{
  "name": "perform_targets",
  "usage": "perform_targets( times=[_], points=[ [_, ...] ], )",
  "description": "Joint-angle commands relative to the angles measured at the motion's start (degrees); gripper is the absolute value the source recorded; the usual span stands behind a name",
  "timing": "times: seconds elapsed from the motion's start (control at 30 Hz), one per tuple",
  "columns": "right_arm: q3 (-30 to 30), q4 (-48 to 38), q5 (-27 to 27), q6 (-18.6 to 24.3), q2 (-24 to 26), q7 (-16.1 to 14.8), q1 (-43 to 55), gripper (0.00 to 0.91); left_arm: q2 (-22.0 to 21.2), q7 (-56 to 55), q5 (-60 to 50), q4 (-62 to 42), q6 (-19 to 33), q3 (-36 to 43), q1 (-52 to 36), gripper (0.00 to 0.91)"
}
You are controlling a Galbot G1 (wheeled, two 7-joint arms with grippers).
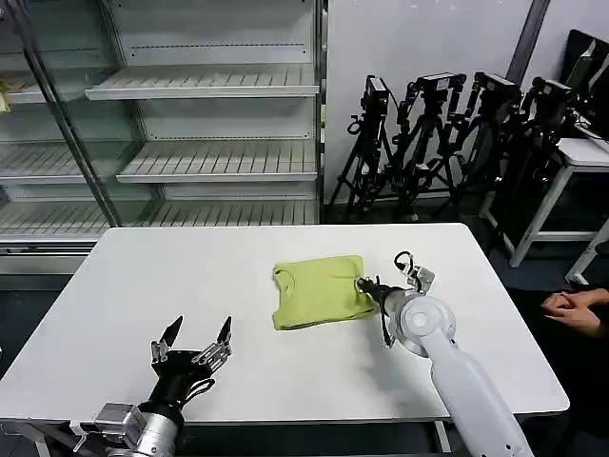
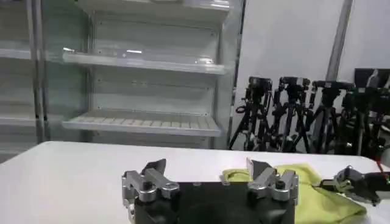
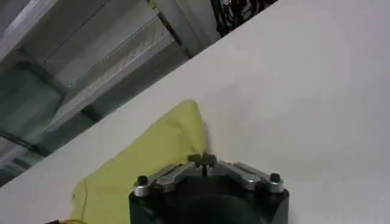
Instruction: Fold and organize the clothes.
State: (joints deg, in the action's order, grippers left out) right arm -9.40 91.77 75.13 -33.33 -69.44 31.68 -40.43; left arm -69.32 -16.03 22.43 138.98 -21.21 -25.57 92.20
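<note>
Head view showed the yellow-green T-shirt [image 1: 321,290] folded small in the middle of the white surface [image 1: 190,276]. The right gripper [image 1: 363,285] was at the shirt's right edge, its fingers [image 3: 203,161] pinched together on the cloth. The left gripper [image 1: 196,338] hung near the front left, fingers spread wide, holding nothing.

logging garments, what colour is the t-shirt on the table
Plain lime yellow-green T-shirt, no print; clearest in the head view.
</note>
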Motion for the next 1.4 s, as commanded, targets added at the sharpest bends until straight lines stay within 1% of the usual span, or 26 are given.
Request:
perform_targets(
  times=[0.03,0.07,0.1,0.13,0.2,0.27,0.37,0.4,0.43,0.47,0.53,0.6,0.73,0.83,1.03,1.1,1.4],
  points=[
    [1.3,2.2,-14.9,0.2,1.6,-5.9,-0.2,0.907,-0.1,0.0,0.4,0.2,0.0,-0.2,-0.1,0.907],
    [1.3,5.1,-18.1,0.2,2.0,-6.3,-2.1,0.907,-0.1,0.0,0.4,0.2,0.0,-0.2,-0.2,0.907],
    [1.2,6.6,-19.6,0.2,2.2,-6.2,-3.1,0.907,-0.1,0.0,0.5,0.1,0.0,-0.2,-0.3,0.907],
    [0.9,10.0,-23.2,0.3,2.4,-6.0,-5.0,0.907,-0.1,0.0,0.6,0.1,0.0,-0.2,-0.3,0.907],
    [0.3,13.8,-29.1,1.9,2.8,-5.9,-8.3,0.907,0.0,0.0,0.7,0.2,0.0,-0.2,-0.5,0.907],
    [-0.5,17.5,-38.2,5.4,3.5,-6.4,-12.6,0.907,0.0,0.0,0.9,0.3,0.0,-0.3,-0.6,0.907],
    [-2.1,23.1,-52.6,12.4,4.2,-7.7,-19.8,0.907,0.0,-0.1,0.9,0.4,0.1,-0.5,-0.6,0.907],
    [-2.7,25.3,-57.8,15.5,4.3,-8.4,-23.2,0.907,0.1,0.0,0.9,0.5,0.1,-0.6,-0.6,0.907],
    [-3.1,26.3,-59.6,16.3,4.2,-8.7,-24.3,0.907,0.0,0.0,0.9,0.5,0.1,-0.8,-0.5,0.907],
    [-3.6,27.5,-62.9,17.7,3.9,-9.0,-26.1,0.907,0.0,0.0,0.8,0.6,0.1,-0.9,-0.5,0.907],
    [-4.5,29.9,-66.3,19.1,3.1,-9.5,-29.6,0.907,-0.1,0.2,0.6,0.7,0.1,-0.9,-0.3,0.907],
    [-5.5,32.5,-70.4,21.3,2.1,-10.6,-33.5,0.907,-0.2,0.2,0.5,0.9,0.1,-0.9,-0.2,0.907],
    [-7.9,37.2,-69.0,24.0,-0.3,-12.7,-40.8,0.907,-0.3,0.3,0.3,1.4,0.2,-1.4,0.2,0.907],
    [-9.7,39.4,-71.5,26.3,-1.2,-14.3,-45.0,0.907,-0.5,0.3,0.3,1.9,0.2,-1.9,0.6,0.907],
    [-12.6,41.5,-71.2,26.5,-0.4,-15.0,-48.6,0.907,-1.2,0.4,-0.2,3.0,0.2,-2.0,1.2,0.907],
    [-13.1,42.6,-68.9,26.0,-0.3,-14.9,-49.5,0.907,-1.6,0.4,-0.5,3.8,0.2,-2.0,1.6,0.907],
    [-14.3,44.4,-68.9,25.9,-0.1,-15.5,-51.1,0.907,-2.4,0.4,-1.2,6.0,0.3,-2.4,3.3,0.907]
  ],
)
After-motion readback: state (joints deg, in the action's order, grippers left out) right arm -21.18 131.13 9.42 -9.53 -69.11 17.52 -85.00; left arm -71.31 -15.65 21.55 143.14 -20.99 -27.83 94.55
